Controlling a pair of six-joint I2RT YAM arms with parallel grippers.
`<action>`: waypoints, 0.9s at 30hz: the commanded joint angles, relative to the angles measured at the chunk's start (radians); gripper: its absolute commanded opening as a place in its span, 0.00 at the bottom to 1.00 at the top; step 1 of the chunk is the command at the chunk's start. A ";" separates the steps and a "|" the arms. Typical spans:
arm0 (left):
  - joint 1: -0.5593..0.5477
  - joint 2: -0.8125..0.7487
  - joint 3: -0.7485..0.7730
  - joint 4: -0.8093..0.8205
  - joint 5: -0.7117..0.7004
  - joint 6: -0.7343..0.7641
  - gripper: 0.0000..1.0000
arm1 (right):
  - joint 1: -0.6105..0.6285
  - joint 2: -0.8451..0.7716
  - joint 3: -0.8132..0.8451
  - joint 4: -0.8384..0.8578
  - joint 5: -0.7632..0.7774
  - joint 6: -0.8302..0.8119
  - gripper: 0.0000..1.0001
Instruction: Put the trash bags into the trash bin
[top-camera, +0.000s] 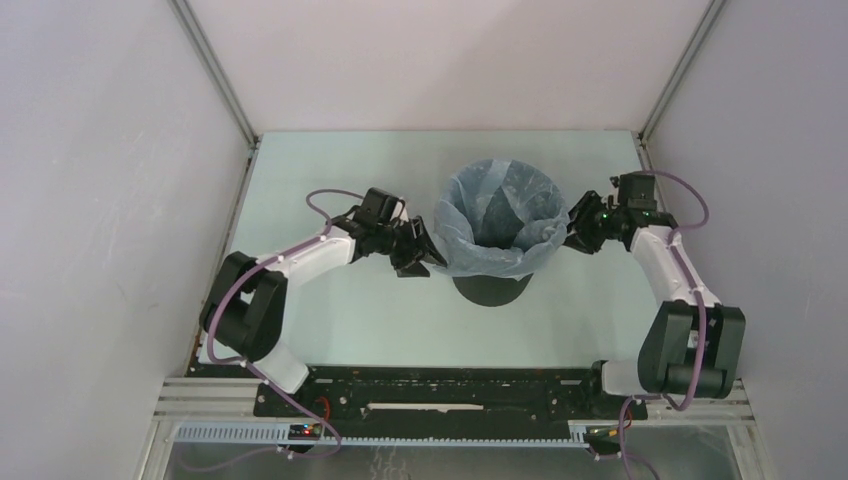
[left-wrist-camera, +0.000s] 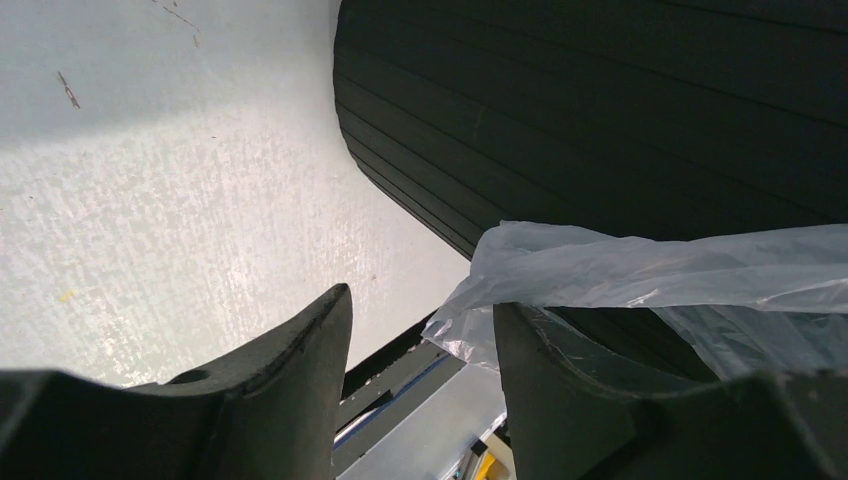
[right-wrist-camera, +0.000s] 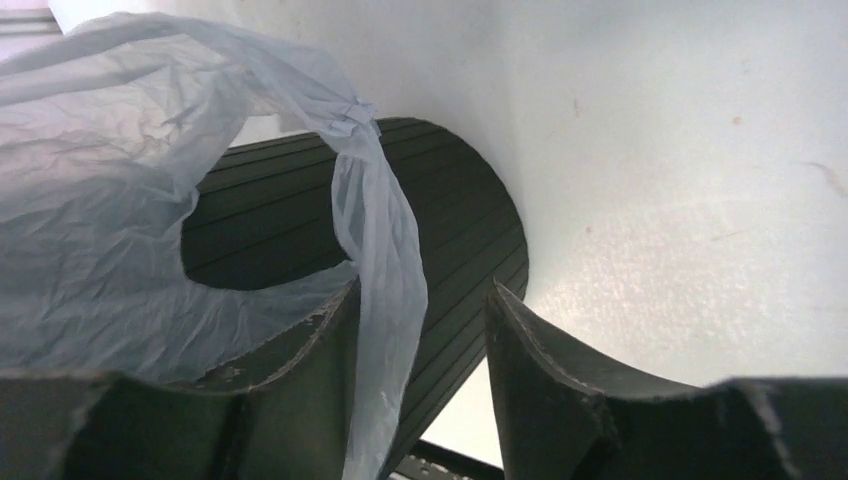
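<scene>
The black trash bin (top-camera: 492, 288) stands mid-table with the pale blue trash bag (top-camera: 470, 250) lining it, its film folded down over the rim. My left gripper (top-camera: 425, 250) is open at the bin's left side, just beside the folded film. In the left wrist view the bag edge (left-wrist-camera: 640, 270) drapes over the right finger (left-wrist-camera: 570, 390), and the bin wall (left-wrist-camera: 600, 110) is close ahead. My right gripper (top-camera: 577, 228) is open at the bin's right side. In the right wrist view a strip of bag film (right-wrist-camera: 385, 260) hangs between the fingers against the left finger (right-wrist-camera: 290, 390), over the bin wall (right-wrist-camera: 460, 230).
Pale walls enclose the table on the left, back and right. A black rail with cable trays (top-camera: 450, 385) runs along the near edge between the arm bases. The pale green tabletop (top-camera: 330, 310) surrounds the bin.
</scene>
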 joint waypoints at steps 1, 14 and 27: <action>-0.003 -0.042 0.043 0.008 0.001 0.002 0.60 | -0.059 -0.119 0.087 -0.081 0.033 -0.039 0.61; -0.004 -0.059 0.006 0.027 0.006 -0.005 0.60 | 0.208 -0.149 0.665 -0.332 0.325 -0.180 0.77; -0.004 -0.046 0.022 0.032 0.014 -0.011 0.60 | 0.696 0.073 0.535 -0.328 0.586 -0.287 0.38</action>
